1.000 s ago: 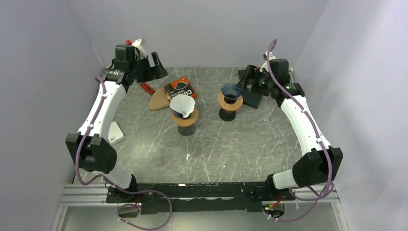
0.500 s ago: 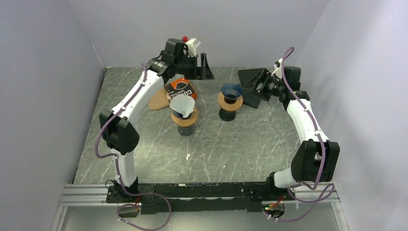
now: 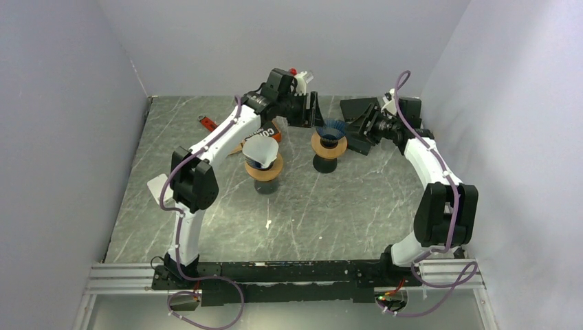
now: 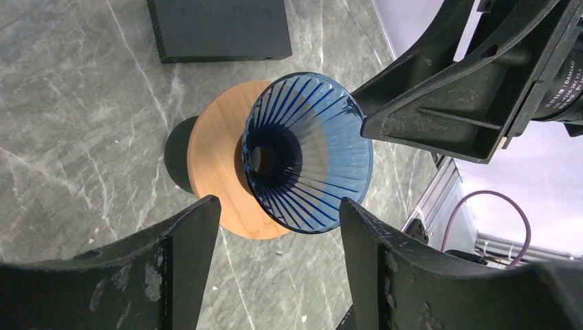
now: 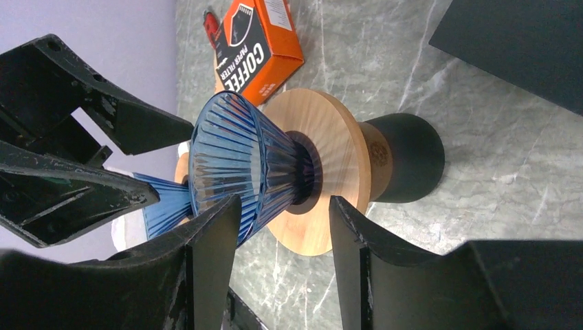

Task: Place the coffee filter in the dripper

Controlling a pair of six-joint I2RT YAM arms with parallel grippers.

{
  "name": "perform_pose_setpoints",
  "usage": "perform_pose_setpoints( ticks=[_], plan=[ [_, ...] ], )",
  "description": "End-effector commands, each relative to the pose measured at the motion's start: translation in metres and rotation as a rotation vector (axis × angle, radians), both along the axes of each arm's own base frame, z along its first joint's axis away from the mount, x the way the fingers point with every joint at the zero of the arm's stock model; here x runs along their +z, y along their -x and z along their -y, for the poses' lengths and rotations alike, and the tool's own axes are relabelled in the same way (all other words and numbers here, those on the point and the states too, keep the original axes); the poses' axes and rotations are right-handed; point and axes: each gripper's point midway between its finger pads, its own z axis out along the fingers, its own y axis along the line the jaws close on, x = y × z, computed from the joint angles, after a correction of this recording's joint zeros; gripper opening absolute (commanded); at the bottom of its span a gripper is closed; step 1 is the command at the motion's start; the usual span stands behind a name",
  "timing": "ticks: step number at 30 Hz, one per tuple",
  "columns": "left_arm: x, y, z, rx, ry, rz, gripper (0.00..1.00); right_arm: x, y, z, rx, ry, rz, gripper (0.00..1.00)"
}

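Note:
An empty blue ribbed dripper [image 3: 331,128] sits on a wooden disc [image 3: 328,145] over a black stand at centre back. It also shows in the left wrist view [image 4: 309,155] and the right wrist view [image 5: 234,165]. A second dripper [image 3: 264,165] to its left holds a white paper filter [image 3: 260,148]. My left gripper [image 3: 315,113] is open and empty, just left of and above the empty dripper [image 4: 278,213]. My right gripper [image 3: 352,127] is open and empty, close to that dripper's right side [image 5: 283,206].
An orange coffee filter box [image 5: 258,45] lies behind the drippers, mostly hidden by the left arm in the top view. A black block [image 4: 216,27] lies near the stand. A red item [image 3: 206,122] and a white object [image 3: 157,184] lie at left.
My left arm has swung from the back left corner rightward to the empty blue dripper. My right gripper has shifted slightly beside that dripper. Both drippers and the filter have stayed put.

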Motion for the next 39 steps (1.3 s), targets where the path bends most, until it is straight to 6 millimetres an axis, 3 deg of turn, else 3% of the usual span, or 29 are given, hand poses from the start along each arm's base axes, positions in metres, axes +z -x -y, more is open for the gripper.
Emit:
perform_pose_setpoints(
  ticks=[1, 13, 19, 27, 31, 39],
  plan=[
    [0.01, -0.009, 0.006, -0.002, 0.018, 0.06, 0.67, 0.006, -0.004, -0.005, 0.042, -0.023, 0.056, 0.52],
    [-0.014, -0.004, 0.004, -0.018, -0.016, 0.023, 0.53, -0.007, 0.003, -0.006, 0.057, -0.002, 0.025, 0.5],
    [-0.02, 0.001, 0.006, -0.041, -0.009, 0.001, 0.42, -0.003, 0.008, -0.008, 0.067, 0.002, 0.032, 0.5],
    [-0.024, 0.003, 0.004, -0.039, -0.018, -0.006, 0.41, 0.0, 0.011, -0.013, 0.085, 0.008, 0.036, 0.5],
    [-0.028, 0.004, 0.0, -0.027, -0.039, -0.007, 0.35, 0.003, 0.013, -0.016, 0.092, 0.005, 0.039, 0.48],
    [-0.026, 0.007, 0.001, -0.041, -0.031, 0.003, 0.36, 0.004, 0.017, -0.016, 0.091, 0.009, 0.036, 0.45]
  ],
)
